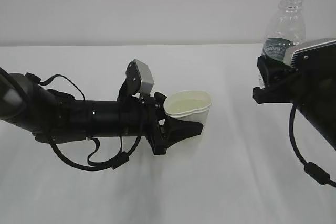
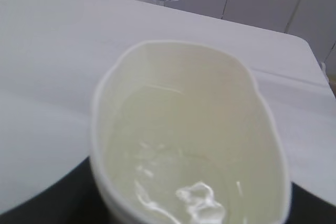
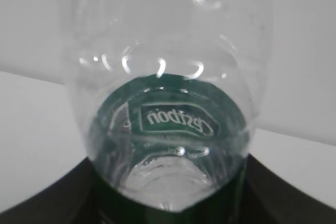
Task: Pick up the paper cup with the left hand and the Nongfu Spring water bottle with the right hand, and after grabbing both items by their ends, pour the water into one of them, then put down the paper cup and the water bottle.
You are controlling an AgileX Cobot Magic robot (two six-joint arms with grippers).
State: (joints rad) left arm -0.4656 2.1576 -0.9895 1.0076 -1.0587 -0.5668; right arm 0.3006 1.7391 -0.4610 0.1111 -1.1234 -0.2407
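Ext. view: left hand (image 1: 176, 124) has its jaws clamped on the paper cup (image 1: 190, 109), rim squashed oval, above the white table (image 1: 210, 182). Right hand (image 1: 273, 85) grips the water bottle (image 1: 283, 30) upright, well apart.

L wrist: water (image 2: 178, 177) sits inside the cup; bottle base at top.

R wrist: bottle fills view w/ green label; fingers themselves hidden.

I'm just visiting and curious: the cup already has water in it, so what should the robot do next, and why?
Probably set things down. The paper cup, squeezed oval by the left hand, holds water, and the bottle stands upright in the right hand, so pouring looks done.
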